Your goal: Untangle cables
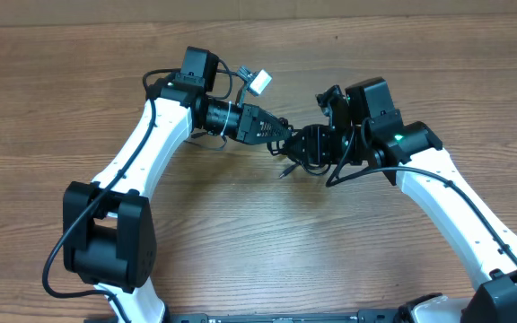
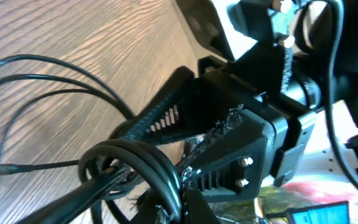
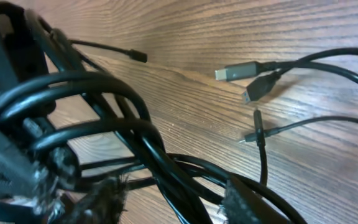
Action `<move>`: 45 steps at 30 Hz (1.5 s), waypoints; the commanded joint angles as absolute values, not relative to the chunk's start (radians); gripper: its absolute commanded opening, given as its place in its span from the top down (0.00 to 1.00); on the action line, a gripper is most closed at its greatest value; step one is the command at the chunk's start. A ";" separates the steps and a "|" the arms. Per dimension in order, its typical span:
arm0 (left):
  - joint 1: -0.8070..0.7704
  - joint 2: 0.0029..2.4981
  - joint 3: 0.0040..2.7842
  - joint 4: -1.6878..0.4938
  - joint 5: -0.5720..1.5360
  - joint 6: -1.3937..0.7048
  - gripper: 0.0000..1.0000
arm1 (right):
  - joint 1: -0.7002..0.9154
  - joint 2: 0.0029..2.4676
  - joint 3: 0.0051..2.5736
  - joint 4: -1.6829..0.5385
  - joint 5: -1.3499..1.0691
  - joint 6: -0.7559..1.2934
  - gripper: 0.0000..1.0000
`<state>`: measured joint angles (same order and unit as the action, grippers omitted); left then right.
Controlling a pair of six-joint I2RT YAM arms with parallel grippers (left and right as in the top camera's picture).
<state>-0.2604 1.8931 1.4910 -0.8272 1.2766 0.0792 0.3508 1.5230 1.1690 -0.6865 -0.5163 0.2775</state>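
Note:
The cables (image 1: 300, 149) are a knot of thin black cords between the two grippers, with one loose tip (image 1: 284, 172) hanging above the table. My left gripper (image 1: 281, 135) is shut, its fingertips poking into the coiled loops at the bottom of the left wrist view. My right gripper (image 1: 307, 144) faces it from the right. Its fingers (image 3: 107, 199) stand apart with several strands (image 3: 166, 180) running loosely through the gap. Free plug ends (image 3: 235, 71) hang above the wood beyond, one with a pale bluish tip.
The wooden table (image 1: 240, 242) runs in all directions around the arms. A white-faced wrist camera sits on a bracket on the left arm. The two grippers are nearly touching over the middle of the table.

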 commanded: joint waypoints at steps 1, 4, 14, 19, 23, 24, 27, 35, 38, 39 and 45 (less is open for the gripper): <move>-0.259 1.893 1.488 -0.823 1.423 0.074 0.96 | 0.354 1.506 1.183 -0.664 -0.502 0.178 0.43; -0.252 1.893 1.488 -0.809 1.457 0.062 0.96 | 0.354 1.506 1.183 -0.643 -0.502 0.115 0.41; -0.234 1.893 1.488 -0.796 1.564 0.059 0.96 | 0.354 1.506 1.183 -0.591 -0.509 -0.006 0.51; -0.236 1.893 1.488 -0.796 1.561 0.043 0.96 | 0.354 1.506 1.183 -0.533 -0.509 -0.005 0.44; -0.236 1.893 1.488 -0.796 1.561 0.022 0.96 | 0.354 1.506 1.183 -0.496 -0.510 -0.001 0.44; -0.236 1.893 1.488 -0.796 1.563 0.022 0.96 | 0.354 1.506 1.183 -0.490 -0.510 -0.001 0.44; -0.236 1.893 1.488 -0.796 1.565 0.022 0.96 | 0.355 1.506 1.183 -0.486 -0.509 -0.001 0.50; -0.235 1.893 1.488 -0.796 1.539 0.021 0.96 | 0.354 1.506 1.183 -0.512 -0.524 0.000 0.92; -0.235 1.893 1.488 -0.796 1.429 -0.009 0.96 | 0.354 1.506 1.183 -0.516 -0.591 0.000 0.96; -0.235 1.893 1.488 -0.795 1.382 -0.028 0.96 | 0.354 1.506 1.183 -0.517 -0.615 -0.001 0.96; -0.233 1.893 1.488 -0.764 1.213 -0.128 0.95 | 0.354 1.506 1.183 -0.570 -0.658 -0.001 0.96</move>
